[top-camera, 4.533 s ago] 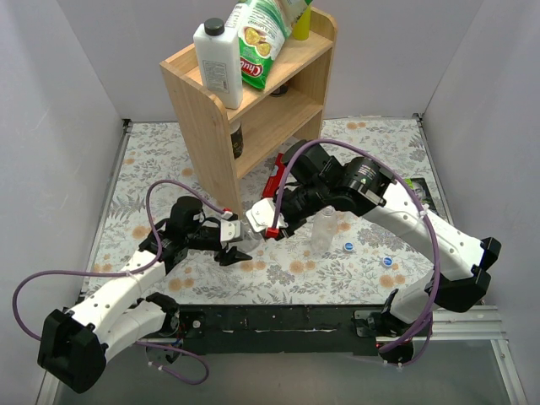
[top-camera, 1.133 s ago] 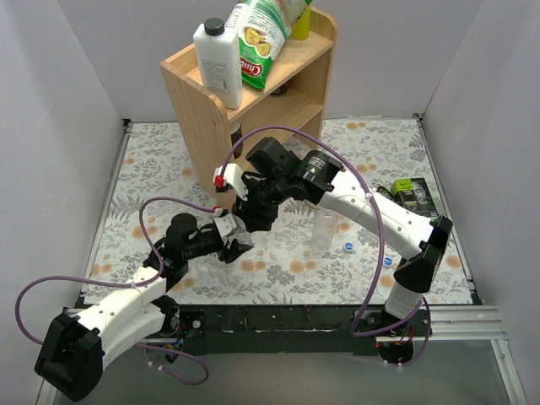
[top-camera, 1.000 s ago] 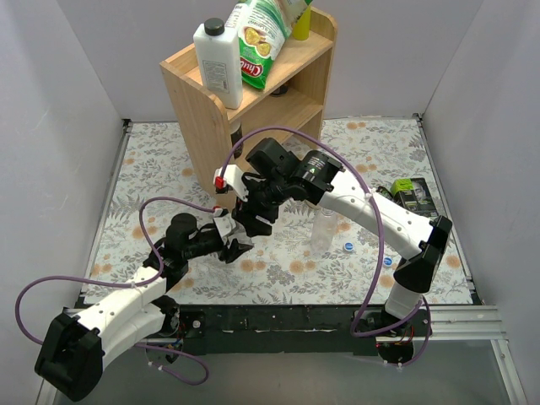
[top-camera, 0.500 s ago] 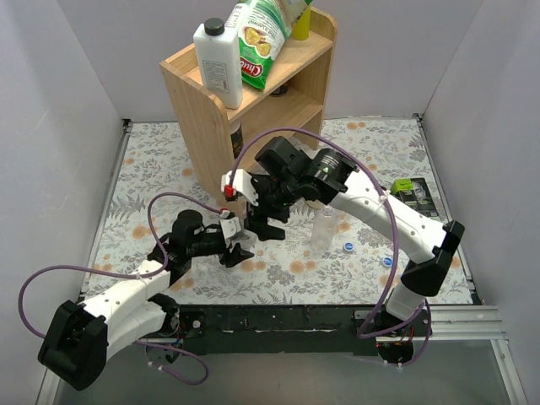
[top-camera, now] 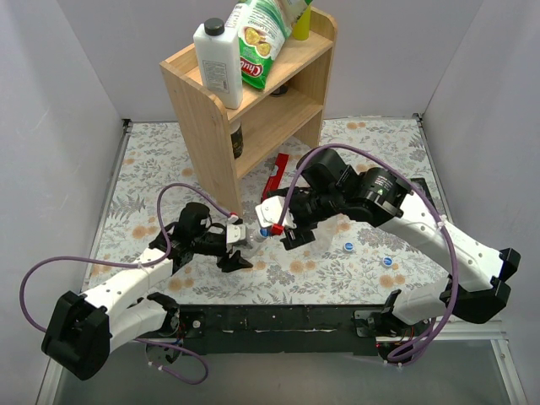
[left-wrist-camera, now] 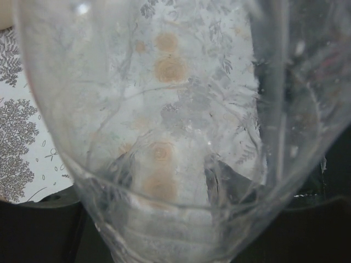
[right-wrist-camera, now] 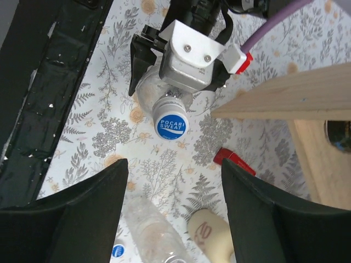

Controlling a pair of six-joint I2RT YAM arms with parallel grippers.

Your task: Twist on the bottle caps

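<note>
My left tool (top-camera: 240,247) is pinching a clear bottle (right-wrist-camera: 156,94) by its body, and a blue cap (right-wrist-camera: 170,125) sits on its neck. In the top view the bottle's long axis runs out from the left tool toward about 2 o'clock, so the cap end points at my right tool (right-wrist-camera: 174,165). That tool is spread wide and touches nothing. The cap lies at about 9 o'clock from it in the top view. In the right wrist view the cap is at 12 o'clock, face-on and a little beyond the fingertips, so the axis looks close to in line with my reach. The right tool is plainly the nearer one for any twisting, which I judge is what matters next. I cannot tell whether the cap is threaded home or only resting on the neck. The left wrist view is no help here, as the bottle wall fills it. Two loose caps (top-camera: 348,247) lie on the desk (top-camera: 152,169) at about 3 to 4 o'clock from my right tool. A second bottle (right-wrist-camera: 155,226) is cut off by the lower edge of the right wrist view, and I cannot find a third.
</note>
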